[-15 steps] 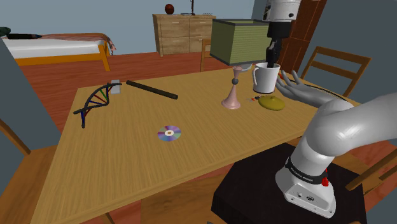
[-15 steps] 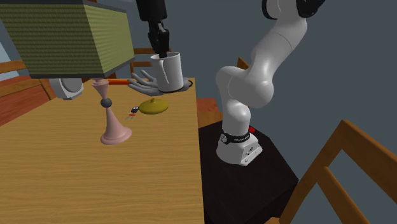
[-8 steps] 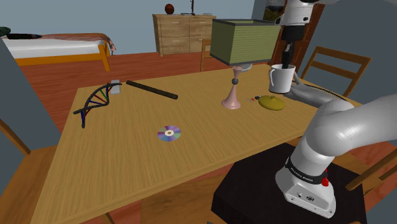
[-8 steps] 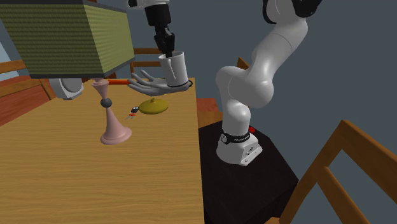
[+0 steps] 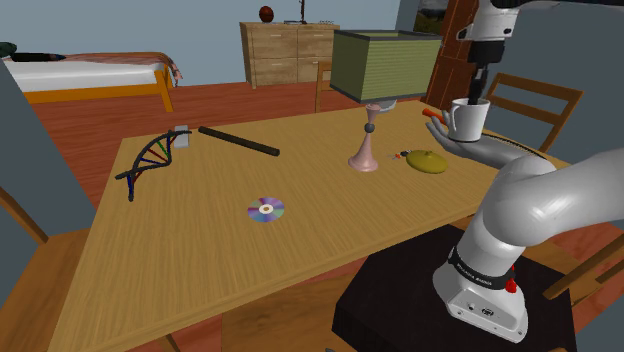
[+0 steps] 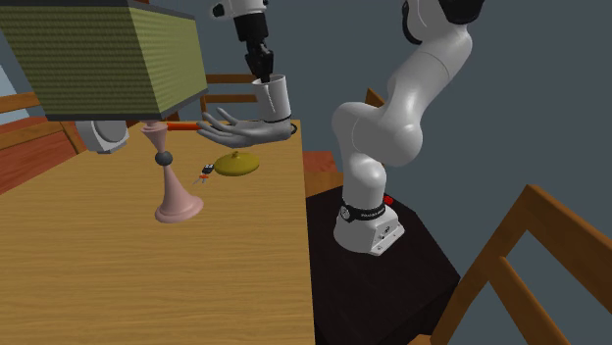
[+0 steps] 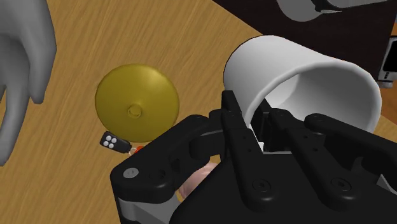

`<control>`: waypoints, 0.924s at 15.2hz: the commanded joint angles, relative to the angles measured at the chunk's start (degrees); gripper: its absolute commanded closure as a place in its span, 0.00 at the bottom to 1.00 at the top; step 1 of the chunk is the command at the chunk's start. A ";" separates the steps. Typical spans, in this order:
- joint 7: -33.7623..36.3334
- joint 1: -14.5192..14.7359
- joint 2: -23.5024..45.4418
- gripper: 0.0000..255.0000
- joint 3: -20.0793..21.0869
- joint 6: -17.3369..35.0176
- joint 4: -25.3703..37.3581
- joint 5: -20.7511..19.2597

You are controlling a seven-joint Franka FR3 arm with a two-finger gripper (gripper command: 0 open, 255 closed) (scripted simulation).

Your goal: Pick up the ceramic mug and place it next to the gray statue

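Note:
My gripper is shut on the rim of a white mug, with one finger inside and one outside. The mug hangs slightly tilted, in the air off to the side of the gray hand-shaped statue, which lies at the table's corner nearest the arm. From the second exterior view the gripper comes down from above and the statue spreads its fingers to the left of the mug. In the wrist view the fingers clasp the mug's wall, and the statue lies off to one side.
A yellow dome-shaped object and a small key fob lie beside the statue. A lamp with a green shade stands on a pink foot close by. A CD, a DNA model and a black rod lie farther off. A wooden chair stands behind.
My gripper has carried the mug up and toward the shoulder view's right. Its grip on the rim is unchanged.

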 commanded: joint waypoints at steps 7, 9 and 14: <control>0.99 -2.51 -5.66 1.00 -3.00 3.56 -5.86 -3.01; 1.20 -2.64 -6.10 1.00 -3.63 4.77 -7.46 -3.62; 1.58 -3.14 -6.91 1.00 -5.26 7.91 -11.32 -5.14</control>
